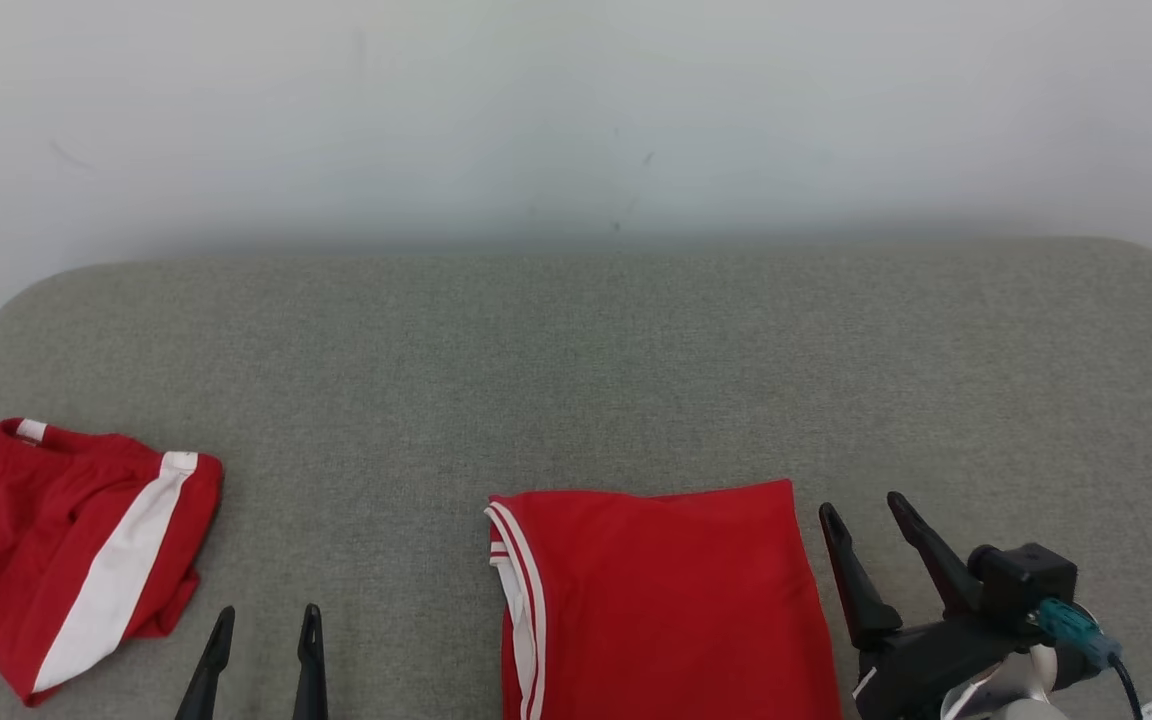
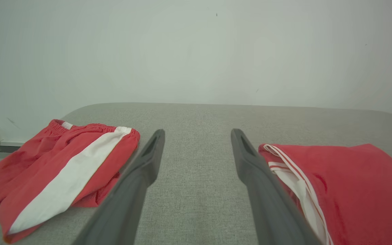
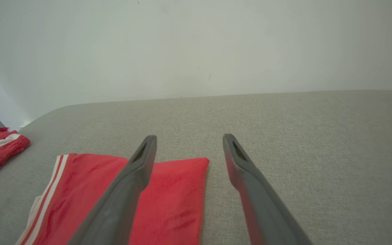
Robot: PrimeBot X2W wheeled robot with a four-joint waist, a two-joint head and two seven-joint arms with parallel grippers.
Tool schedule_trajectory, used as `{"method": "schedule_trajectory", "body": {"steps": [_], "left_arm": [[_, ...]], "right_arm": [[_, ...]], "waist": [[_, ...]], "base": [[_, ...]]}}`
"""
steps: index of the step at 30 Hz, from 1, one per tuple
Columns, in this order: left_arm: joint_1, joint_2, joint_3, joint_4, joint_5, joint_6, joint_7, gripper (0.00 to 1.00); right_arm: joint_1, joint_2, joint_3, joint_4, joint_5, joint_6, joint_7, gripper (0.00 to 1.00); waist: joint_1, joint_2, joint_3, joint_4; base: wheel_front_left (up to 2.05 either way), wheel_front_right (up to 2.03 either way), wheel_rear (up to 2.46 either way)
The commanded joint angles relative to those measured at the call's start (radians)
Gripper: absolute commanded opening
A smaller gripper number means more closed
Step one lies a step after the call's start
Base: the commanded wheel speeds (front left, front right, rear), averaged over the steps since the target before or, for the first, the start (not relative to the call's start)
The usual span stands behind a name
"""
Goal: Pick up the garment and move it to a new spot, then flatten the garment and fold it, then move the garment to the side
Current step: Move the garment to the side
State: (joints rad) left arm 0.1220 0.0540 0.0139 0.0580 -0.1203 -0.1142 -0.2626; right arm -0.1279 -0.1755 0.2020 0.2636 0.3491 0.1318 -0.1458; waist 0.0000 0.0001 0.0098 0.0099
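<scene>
Resting flat on the grey cushion, a folded red garment lies just left of the right gripper, jaws open and empty. The left gripper is open too; its wrist view shows white-striped red shorts beside its left finger

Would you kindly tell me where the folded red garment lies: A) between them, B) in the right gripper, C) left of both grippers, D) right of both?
A: the folded red garment lies between the open left gripper and the open right gripper.
</scene>
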Motion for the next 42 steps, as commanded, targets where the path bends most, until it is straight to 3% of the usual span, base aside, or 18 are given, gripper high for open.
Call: {"method": "schedule_trajectory", "body": {"steps": [1,14,23,24,25,26,36,42], "left_arm": [[-0.012,-0.001,-0.004,0.002,0.003,0.002,-0.003,1.00],[-0.063,-0.002,-0.020,0.019,-0.010,0.004,-0.003,1.00],[-0.067,-0.004,-0.021,0.024,-0.015,0.010,-0.003,1.00],[-0.068,-0.003,-0.022,0.024,-0.017,0.012,-0.003,1.00],[-0.071,-0.003,-0.025,0.023,-0.018,0.013,-0.003,1.00],[-0.074,-0.004,-0.027,0.023,-0.019,0.014,-0.003,1.00],[-0.119,-0.004,-0.057,0.014,-0.031,0.019,-0.003,1.00],[-0.200,-0.004,-0.109,-0.005,-0.048,0.025,-0.003,1.00]], "right_arm": [[-0.023,-0.004,0.013,0.029,-0.002,-0.002,0.018,1.00],[-0.158,0.009,0.068,0.339,0.023,-0.002,0.064,1.00],[-0.130,0.046,0.084,0.447,0.062,-0.002,0.080,1.00],[-0.126,0.051,0.088,0.453,0.065,-0.002,0.085,0.91],[-0.123,0.057,0.098,0.454,0.070,-0.002,0.089,0.30],[-0.122,0.062,0.104,0.450,0.078,-0.002,0.087,0.00],[-0.284,-0.005,0.103,0.411,0.102,-0.003,0.064,0.00],[-0.468,-0.128,0.092,0.397,0.115,-0.002,0.092,0.00]], "waist": [[0.0000,-0.0001,0.021,0.020],[0.0000,-0.0001,0.087,0.083],[0.0000,-0.0001,0.088,0.076],[0.0000,-0.0001,0.089,0.074],[0.0000,-0.0001,0.090,0.072],[0.0000,-0.0001,0.092,0.071],[0.0000,-0.0001,0.154,0.069],[0.0000,-0.0001,0.275,0.070]], "base": [[0.00,0.00,0.00],[0.00,0.00,0.00],[0.00,0.00,0.00],[0.00,0.00,0.00],[0.00,0.00,0.00],[0.00,0.00,0.00],[0.00,0.00,0.00],[0.00,0.00,0.00]]}}
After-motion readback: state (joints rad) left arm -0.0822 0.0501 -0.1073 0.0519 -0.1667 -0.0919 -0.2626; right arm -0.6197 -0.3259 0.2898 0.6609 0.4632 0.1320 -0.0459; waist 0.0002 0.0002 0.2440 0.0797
